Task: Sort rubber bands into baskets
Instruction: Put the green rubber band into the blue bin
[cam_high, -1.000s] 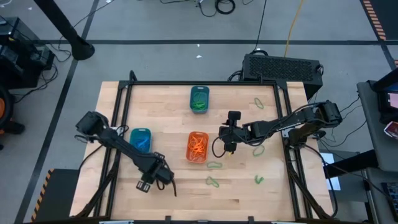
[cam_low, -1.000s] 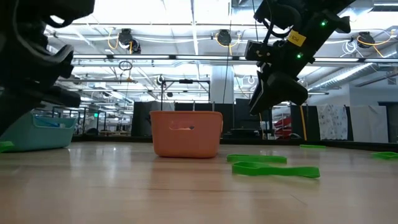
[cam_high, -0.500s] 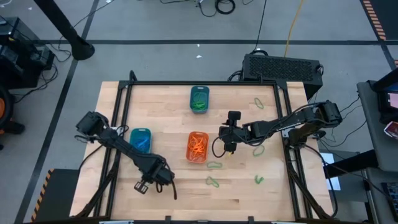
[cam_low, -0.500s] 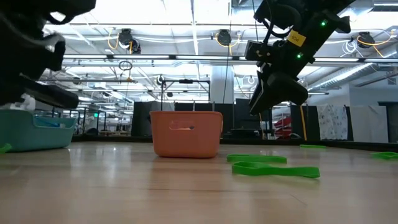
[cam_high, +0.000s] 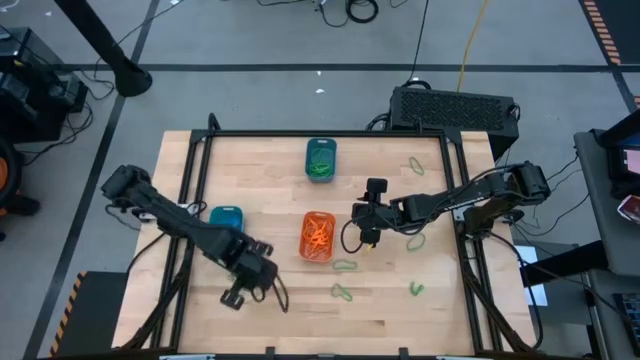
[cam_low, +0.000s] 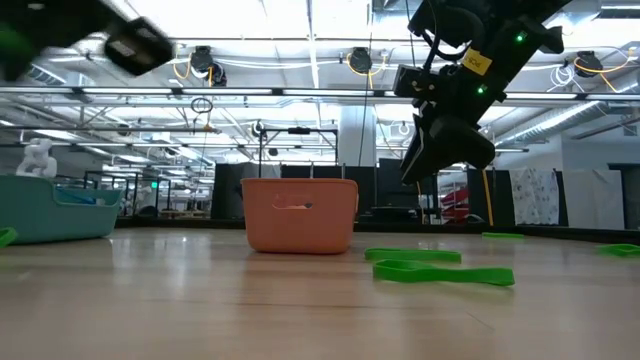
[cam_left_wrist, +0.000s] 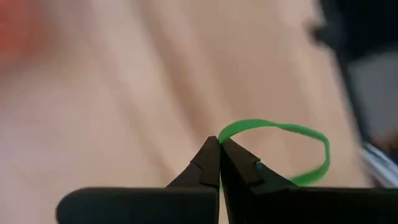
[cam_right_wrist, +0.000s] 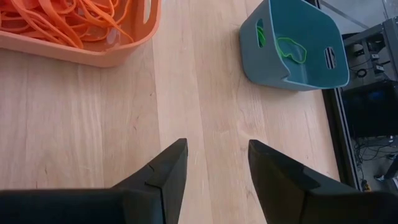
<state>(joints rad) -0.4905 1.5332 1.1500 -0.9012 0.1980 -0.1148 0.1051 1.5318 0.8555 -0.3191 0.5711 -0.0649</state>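
Observation:
My left gripper (cam_high: 254, 283) hangs above the table's near left part, shut on a green rubber band (cam_left_wrist: 280, 148). My right gripper (cam_right_wrist: 214, 167) stands open above bare wood, right of the orange basket (cam_high: 317, 236) full of orange bands. The dark teal basket (cam_high: 320, 158) at the far middle holds green bands. The turquoise-blue basket (cam_high: 226, 222) stands on the left. Loose green bands (cam_high: 345, 266) (cam_high: 342, 292) (cam_high: 416, 289) lie flat on the table. My left gripper pinches the green rubber band at one spot of its loop (cam_left_wrist: 221, 135), between the very tips of its two fingers. The fingers point steeply down. The rest of the loop stands open beside the tips, clear of the table.
More green bands (cam_high: 415, 240) lie at the far right (cam_high: 416, 165) and under the right arm. A black frame (cam_high: 330, 133) runs around the table top. Bare wood lies along the near edge, between the left gripper and the loose bands.
My left gripper has gone up from the table top, and in the low view it has climbed from the left side to the top corner. The right arm has kept still.

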